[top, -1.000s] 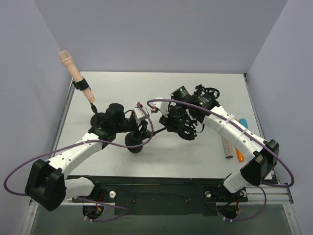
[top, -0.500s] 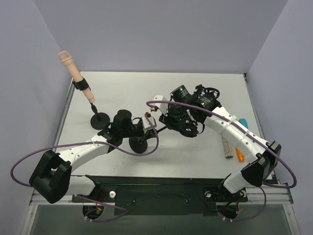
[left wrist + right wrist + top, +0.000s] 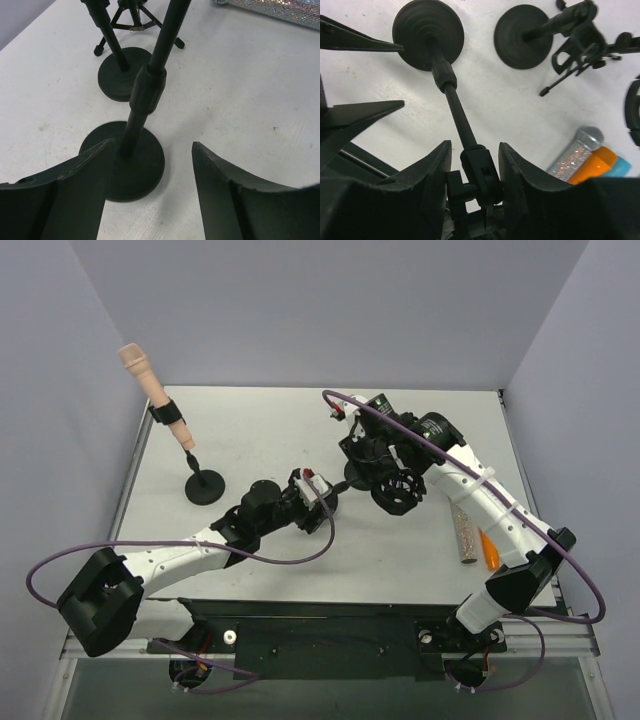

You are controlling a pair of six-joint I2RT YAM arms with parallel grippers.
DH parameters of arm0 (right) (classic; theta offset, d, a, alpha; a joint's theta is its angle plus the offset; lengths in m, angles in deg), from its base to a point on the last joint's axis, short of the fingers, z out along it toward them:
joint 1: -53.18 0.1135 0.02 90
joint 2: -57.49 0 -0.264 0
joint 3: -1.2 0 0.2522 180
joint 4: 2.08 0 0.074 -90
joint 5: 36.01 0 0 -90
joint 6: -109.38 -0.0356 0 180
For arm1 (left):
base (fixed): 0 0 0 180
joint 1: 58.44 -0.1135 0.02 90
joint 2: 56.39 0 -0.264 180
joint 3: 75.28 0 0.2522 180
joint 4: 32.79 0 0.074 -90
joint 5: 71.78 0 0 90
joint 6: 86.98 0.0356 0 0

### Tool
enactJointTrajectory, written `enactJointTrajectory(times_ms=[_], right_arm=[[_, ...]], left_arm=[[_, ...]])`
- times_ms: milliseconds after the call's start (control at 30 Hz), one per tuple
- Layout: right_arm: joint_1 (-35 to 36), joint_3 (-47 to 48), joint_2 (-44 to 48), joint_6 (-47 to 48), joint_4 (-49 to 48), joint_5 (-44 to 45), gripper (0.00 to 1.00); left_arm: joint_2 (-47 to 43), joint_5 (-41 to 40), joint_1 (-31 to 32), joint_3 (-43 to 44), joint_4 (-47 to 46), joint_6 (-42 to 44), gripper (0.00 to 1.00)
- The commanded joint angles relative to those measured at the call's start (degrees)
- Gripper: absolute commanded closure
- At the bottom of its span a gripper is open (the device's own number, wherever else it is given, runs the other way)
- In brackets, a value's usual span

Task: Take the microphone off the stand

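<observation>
the peach microphone (image 3: pixel 140 370) sits clipped on the far-left stand (image 3: pixel 205 486), well apart from both grippers. the left gripper (image 3: pixel 150 145), spread, flanks the middle stand (image 3: pixel 148 87) pole; the right gripper (image 3: pixel 475 145) pinches its top. a silver microphone (image 3: pixel 465 537) lies right.

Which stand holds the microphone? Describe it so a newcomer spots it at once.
Go to the table's far left corner, by the left wall. A thin black stand on a round base tilts toward that wall, apart from the stands clustered mid-table. It alone carries a peach microphone in its clip.
</observation>
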Motion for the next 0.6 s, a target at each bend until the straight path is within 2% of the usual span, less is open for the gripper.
enactJointTrajectory(times_ms=[0, 67, 200, 433, 567], right_arm=[[-0.5, 7.3, 2.1, 7.4, 3.3, 7.2, 1.00], [-1.0, 7.8, 2.7, 8.5, 5.6, 9.4, 1.00], [-1.7, 8.8, 3.4, 11.4, 11.8, 6.4, 1.00], [-1.5, 13.9, 0.1, 16.0, 27.0, 2.7, 1.00], [-0.1, 19.7, -6.0, 17.7, 35.7, 1.9, 1.00]], left_arm=[[-3.9, 3.9, -1.2, 4.3, 8.0, -1.3, 0.27], [-5.3, 6.2, -2.5, 4.5, 11.9, -1.2, 0.27], [-8.2, 7.7, -5.0, 3.6, 14.9, -2.2, 0.28], [-10.2, 10.2, -10.2, 2.3, 13.6, -6.0, 0.31], [-11.4, 11.2, -11.4, 0.7, 12.1, -7.3, 0.31]])
